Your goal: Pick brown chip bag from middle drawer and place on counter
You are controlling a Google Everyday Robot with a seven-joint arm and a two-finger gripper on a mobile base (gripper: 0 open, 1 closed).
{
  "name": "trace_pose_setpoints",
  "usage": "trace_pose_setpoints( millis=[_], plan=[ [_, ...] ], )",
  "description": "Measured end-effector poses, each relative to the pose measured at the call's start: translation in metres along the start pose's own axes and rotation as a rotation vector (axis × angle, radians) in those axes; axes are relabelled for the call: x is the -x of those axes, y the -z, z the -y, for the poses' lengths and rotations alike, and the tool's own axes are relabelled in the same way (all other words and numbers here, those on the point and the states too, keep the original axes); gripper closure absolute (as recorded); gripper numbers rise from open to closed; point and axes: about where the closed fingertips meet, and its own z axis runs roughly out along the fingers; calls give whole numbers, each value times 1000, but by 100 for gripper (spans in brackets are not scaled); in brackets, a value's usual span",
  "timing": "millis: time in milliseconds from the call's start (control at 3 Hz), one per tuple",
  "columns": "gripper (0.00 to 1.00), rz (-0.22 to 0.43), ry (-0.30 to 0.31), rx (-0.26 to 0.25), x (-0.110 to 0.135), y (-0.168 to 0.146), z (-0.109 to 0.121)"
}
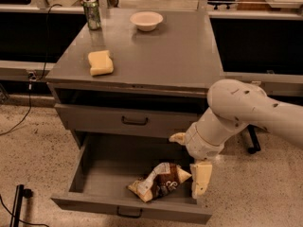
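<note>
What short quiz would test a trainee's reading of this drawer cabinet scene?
1. True or false: the brown chip bag already lies on the counter.
2. Where is the gripper? A: above the counter. B: at the right end of the open middle drawer, just right of the bag. C: at the drawer's left end.
3. Fill in: the yellow block on the counter's left part is a ____.

Key:
1. False: it lies in the middle drawer.
2. B.
3. sponge.
</note>
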Motion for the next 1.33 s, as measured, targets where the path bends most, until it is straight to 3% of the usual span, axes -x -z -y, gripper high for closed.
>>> trace_pose_setpoints(
  millis=[333,667,1000,1333],
  plan=[
    [0,6,58,68,4,-25,5],
    [0,-13,72,85,-5,-86,19],
    [0,14,104,45,-18,-135,34],
    [0,2,112,-10,-33,-160,50]
  ],
)
